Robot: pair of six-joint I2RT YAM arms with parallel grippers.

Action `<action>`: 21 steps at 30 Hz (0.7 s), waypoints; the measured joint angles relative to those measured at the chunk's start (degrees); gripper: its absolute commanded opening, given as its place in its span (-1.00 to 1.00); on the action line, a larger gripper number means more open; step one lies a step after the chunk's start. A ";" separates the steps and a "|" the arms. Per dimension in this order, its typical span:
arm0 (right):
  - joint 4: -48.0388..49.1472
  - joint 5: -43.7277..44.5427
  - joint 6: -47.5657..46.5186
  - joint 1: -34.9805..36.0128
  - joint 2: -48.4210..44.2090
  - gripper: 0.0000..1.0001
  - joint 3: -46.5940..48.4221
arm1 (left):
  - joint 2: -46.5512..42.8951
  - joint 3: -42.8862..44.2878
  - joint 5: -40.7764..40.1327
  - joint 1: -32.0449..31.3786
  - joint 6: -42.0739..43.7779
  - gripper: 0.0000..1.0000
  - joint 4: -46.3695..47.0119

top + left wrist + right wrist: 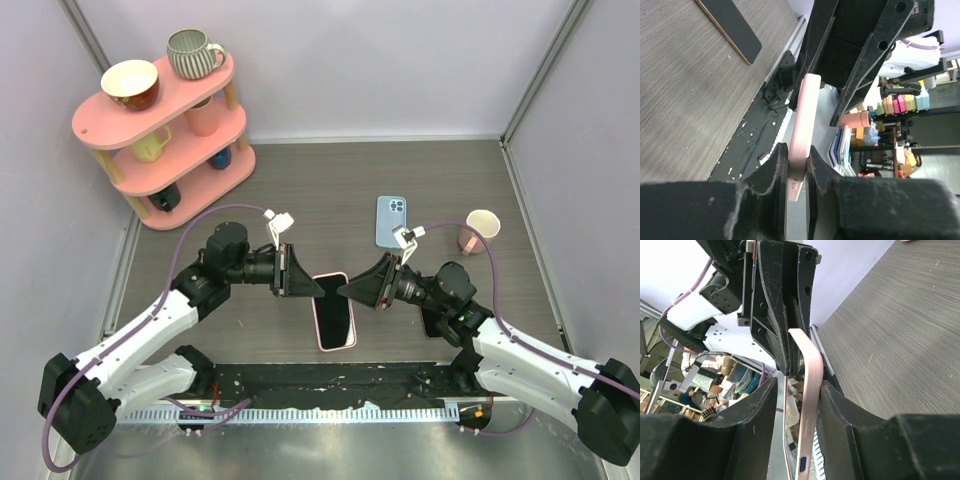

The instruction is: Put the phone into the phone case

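The pink phone case point(333, 312), with a black-screened phone partly in it, is held up in the air above the table's middle front. My left gripper point(303, 284) is shut on its far end; in the left wrist view the pads point(781, 165) pinch the case's pink edge point(805, 110). My right gripper point(348, 290) is at the same end from the right. In the right wrist view its jaws point(798, 385) straddle the case's side wall point(811, 385), the right pad touching and a gap on the left. The blue phone point(392, 220) lies face down behind, apart from both grippers.
A pink three-tier shelf point(160, 130) with mugs stands at the back left. A pink cup point(480, 230) stands to the right of the phone. A flat black slab point(435, 325) lies under my right arm and shows in the left wrist view point(730, 27).
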 measured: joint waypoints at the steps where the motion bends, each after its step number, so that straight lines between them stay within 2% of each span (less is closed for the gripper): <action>1: 0.79 -0.26 0.44 -0.11 0.02 -0.22 -0.35 | 0.00 -0.26 0.15 0.11 -1.01 -1.00 0.92; 4: 2.19 -0.31 1.27 -0.31 0.07 -0.63 -0.94 | -0.09 -1.14 0.94 0.35 -3.30 -1.00 3.15; 5: 2.54 -0.26 1.46 -0.46 0.09 -0.96 -1.16 | -0.22 -1.36 1.16 0.37 -4.15 -1.00 3.85; 12: 4.24 1.51 3.02 -0.44 0.02 -0.99 -2.47 | -0.66 -1.40 0.31 0.42 -4.02 -0.99 3.96; 13: 4.24 1.81 2.93 -0.37 0.02 -0.99 -2.51 | -0.70 -1.40 0.00 0.42 -3.87 -0.85 3.78; 14: 4.13 2.10 2.78 -0.33 0.02 -0.99 -2.51 | -0.79 -1.38 -0.44 0.39 -3.76 -0.34 3.43; 17: 3.89 2.93 1.92 0.02 -0.07 -0.99 -2.51 | -0.92 -0.92 -3.17 0.57 -2.84 0.39 1.55; 21: 2.19 3.58 0.57 0.13 -0.44 -0.99 -2.49 | -0.90 3.13 -11.47 2.95 1.53 0.76 -6.47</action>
